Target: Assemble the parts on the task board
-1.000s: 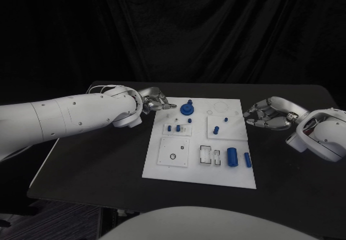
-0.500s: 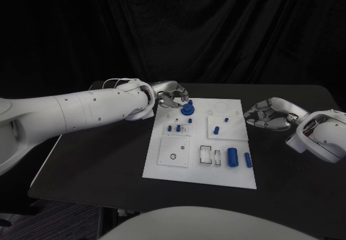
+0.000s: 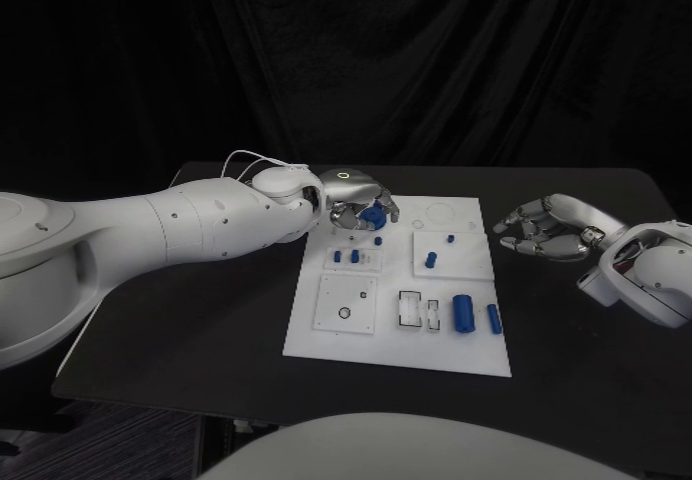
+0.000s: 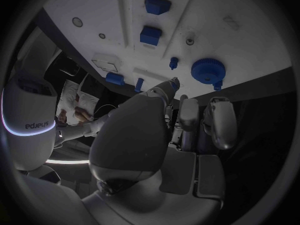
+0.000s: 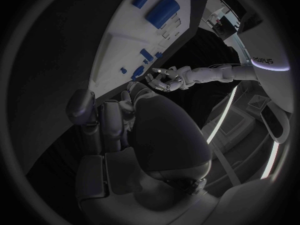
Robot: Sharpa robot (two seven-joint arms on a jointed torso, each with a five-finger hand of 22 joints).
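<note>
Over the far left corner of the task board: my left hand is hovering above the round blue knob part, fingers curled down around it.
Left hand state: I cannot tell whether the fingers are touching the knob; in the left wrist view the left hand is sitting just short of the round blue knob part, with a gap showing between them.
Right hand: my right hand is hanging over the black desk beside the board's right edge, fingers curled in and holding nothing.
Task board: it is lying flat in the middle of the desk.
Small blue pegs: two short pegs are standing in the plate near the board's left side, below the knob.
Large blue cylinder: it is lying near the board's right edge, with a slimmer blue pin just beside it.
Black ring: it is the dark outline of a round hole in the lower left plate.
</note>
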